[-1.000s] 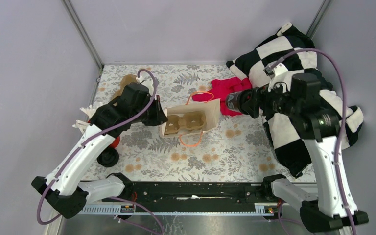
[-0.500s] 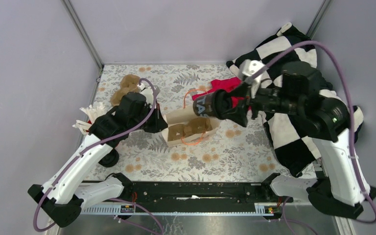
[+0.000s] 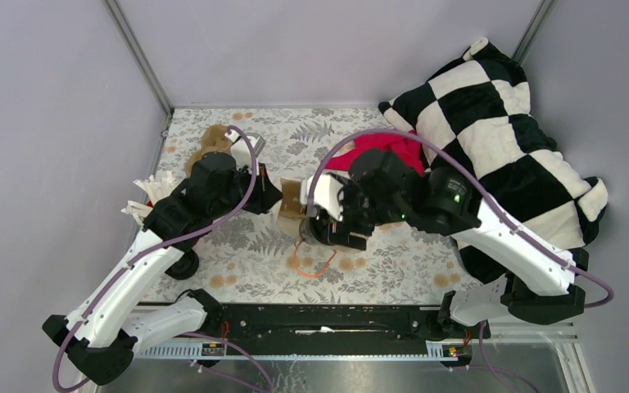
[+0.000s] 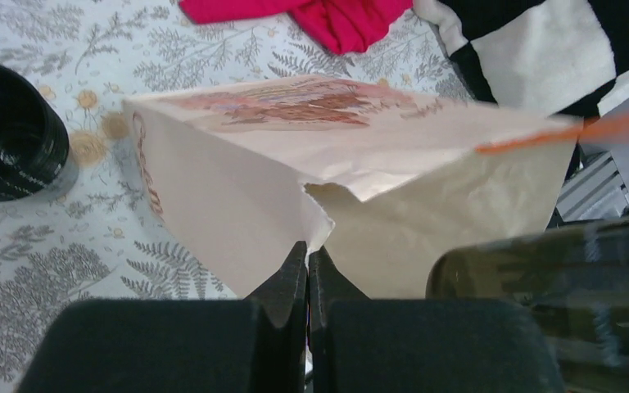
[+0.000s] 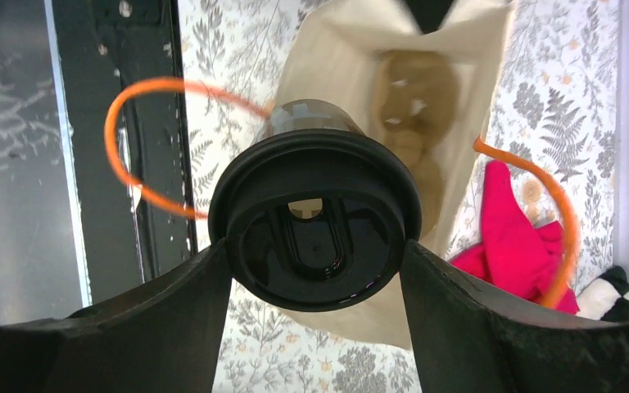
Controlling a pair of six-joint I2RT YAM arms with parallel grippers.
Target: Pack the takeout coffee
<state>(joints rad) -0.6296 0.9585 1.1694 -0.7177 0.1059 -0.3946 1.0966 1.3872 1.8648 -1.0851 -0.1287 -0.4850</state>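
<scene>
Coffee cup (image 5: 315, 217), one, clamped in my right jaws; left jaws pinch one paper bag (image 4: 237, 188), red lettering unreadable.

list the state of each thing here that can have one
cream paper bag with orange handles, mouth open, rim pinched
left gripper, shut on bag rim
small black lidded coffee cup, held at lid, base toward bag mouth
right gripper, closed on cup lid
brown cardboard cup tray, inside the bag

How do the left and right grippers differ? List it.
The left gripper is shut on the paper bag's edge; the right gripper stands wide around the takeout coffee's lid. The left gripper sits at the bag's rim; the right gripper points into its mouth. Both hold something.
</scene>
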